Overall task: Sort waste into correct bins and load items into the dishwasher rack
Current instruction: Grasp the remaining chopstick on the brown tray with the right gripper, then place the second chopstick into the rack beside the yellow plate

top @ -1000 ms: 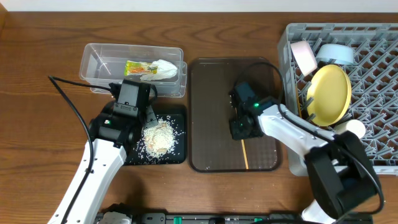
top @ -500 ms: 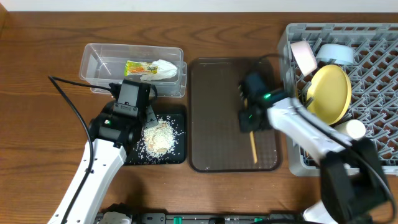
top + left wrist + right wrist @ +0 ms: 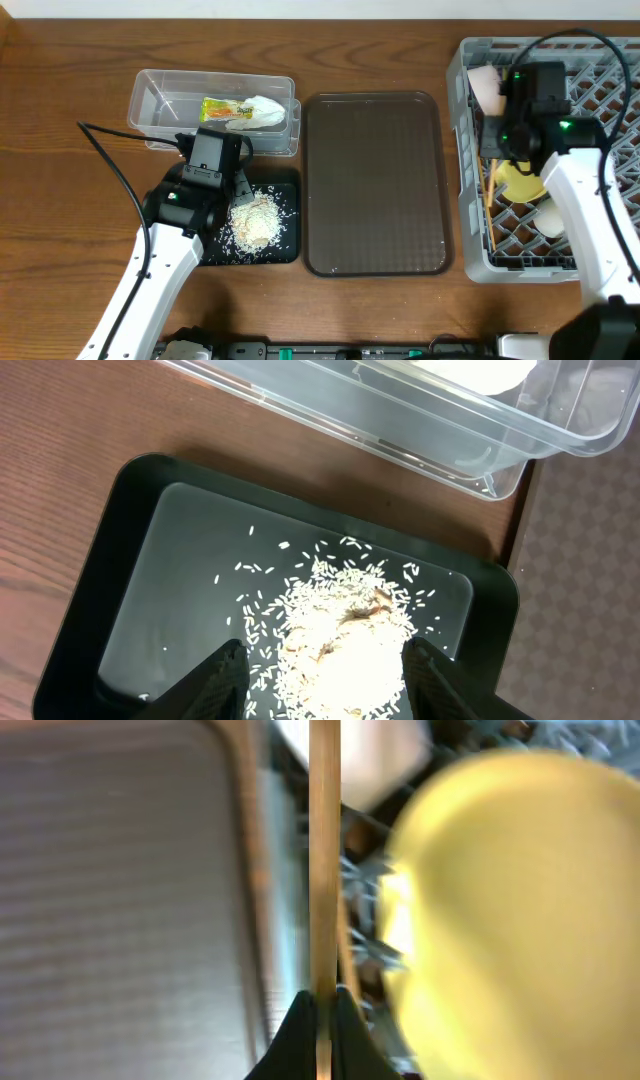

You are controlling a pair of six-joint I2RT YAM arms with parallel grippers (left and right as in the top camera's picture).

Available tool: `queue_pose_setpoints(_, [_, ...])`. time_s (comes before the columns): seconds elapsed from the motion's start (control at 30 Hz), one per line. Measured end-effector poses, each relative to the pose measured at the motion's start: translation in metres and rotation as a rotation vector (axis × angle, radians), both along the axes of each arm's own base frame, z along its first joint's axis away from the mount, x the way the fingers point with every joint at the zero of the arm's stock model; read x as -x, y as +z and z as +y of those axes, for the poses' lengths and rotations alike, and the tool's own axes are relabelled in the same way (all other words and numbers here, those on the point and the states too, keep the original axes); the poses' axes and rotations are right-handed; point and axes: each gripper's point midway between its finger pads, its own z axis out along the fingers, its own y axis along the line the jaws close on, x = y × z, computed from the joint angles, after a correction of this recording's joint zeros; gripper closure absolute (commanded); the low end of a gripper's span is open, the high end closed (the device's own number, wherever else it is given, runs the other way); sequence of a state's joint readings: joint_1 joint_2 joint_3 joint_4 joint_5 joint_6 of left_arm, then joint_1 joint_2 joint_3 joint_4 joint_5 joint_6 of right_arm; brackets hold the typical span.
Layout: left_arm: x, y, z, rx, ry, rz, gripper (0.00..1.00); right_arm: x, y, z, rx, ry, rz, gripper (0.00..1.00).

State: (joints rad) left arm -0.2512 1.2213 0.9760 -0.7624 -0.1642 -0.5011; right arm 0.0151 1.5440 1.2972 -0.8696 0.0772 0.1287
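A brown serving tray (image 3: 375, 185) lies flat on the wooden table (image 3: 60, 100).

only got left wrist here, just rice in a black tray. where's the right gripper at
observer: The right gripper is over the left side of the big grey plastic dishwasher rack, shut on a thin wooden chopstick.
operator: whats in the clear tub, i only see its edge
observer: A green-and-orange snack wrapper with crumpled white paper lies inside the clear rectangular plastic tub.
operator: plate loaded yet
observer: Yes, the round yellow plate stands on edge in the rack, beside that chopstick.
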Motion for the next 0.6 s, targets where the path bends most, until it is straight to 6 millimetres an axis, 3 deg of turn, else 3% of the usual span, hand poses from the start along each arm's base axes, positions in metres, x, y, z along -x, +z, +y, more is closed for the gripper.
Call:
queue_pose_setpoints(0.13, [0.0,0.0,0.0,0.0,0.0,0.0,0.47,0.006,-0.022,-0.013,0.014,-0.006,0.066,0.98])
queue_pose_setpoints(0.17, [0.0,0.0,0.0,0.0,0.0,0.0,0.39,0.007,-0.027,-0.014,0.015,-0.006,0.081,0.94])
queue_pose_setpoints(0.23, [0.0,0.0,0.0,-0.001,-0.001,0.0,0.37,0.007,-0.036,-0.015,0.015,-0.005,0.105,0.82])
queue_pose_setpoints(0.33, [0.0,0.0,0.0,0.001,0.002,-0.001,0.33,0.004,-0.043,-0.015,0.021,0.008,0.114,0.76])
queue_pose_setpoints(0.47, [0.0,0.0,0.0,0.002,0.003,-0.001,0.3,-0.004,-0.04,-0.014,0.018,0.016,0.079,0.75])
queue_pose_setpoints(0.53, [-0.001,0.0,0.0,0.0,-0.002,-0.004,0.29,-0.007,-0.036,-0.009,-0.006,0.028,0.057,0.66])
queue_pose_setpoints(0.6, [-0.005,0.003,-0.001,-0.007,-0.023,-0.022,0.28,-0.015,-0.026,0.0,-0.049,0.054,0.003,0.64])
